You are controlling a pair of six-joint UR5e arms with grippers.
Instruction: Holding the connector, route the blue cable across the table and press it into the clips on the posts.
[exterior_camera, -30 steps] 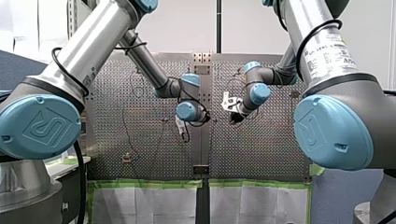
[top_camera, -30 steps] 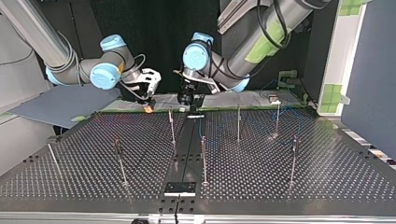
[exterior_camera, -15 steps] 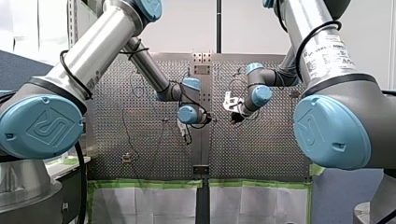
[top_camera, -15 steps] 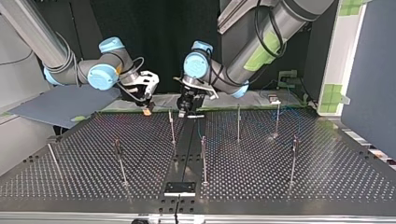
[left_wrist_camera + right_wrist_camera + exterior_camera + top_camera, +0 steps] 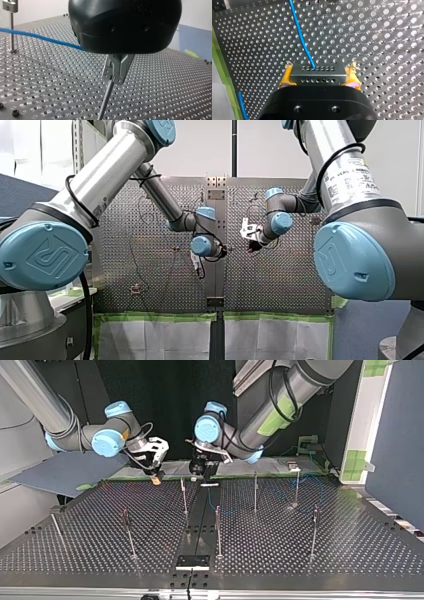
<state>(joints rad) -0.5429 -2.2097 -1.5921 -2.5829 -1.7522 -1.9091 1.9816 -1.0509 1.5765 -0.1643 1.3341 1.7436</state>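
In the top view, a blue-grey sheet (image 5: 65, 472) lies off the table's (image 5: 300, 550) left edge, a green-taped white panel (image 5: 372, 420) off its right.

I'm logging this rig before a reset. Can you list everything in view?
Table: one, metal, perforated, under everything.
Posts: about seven, thin metal, spread over the table.
Cable: one, blue, runs from the connector across the table.
Connector: one, grey, in my right claw.
Plate: one, black, at the table's near edge in the top view.
Tape: green, along the table's edge at the front view's bottom.
Sheet: one, grey-blue, at the top view's left.
Arms: two, silver with blue joints: my left arm, my right arm.
Claws: two: my left claw, black, over the table's far middle; my right claw, yellow pads, shut on the connector.
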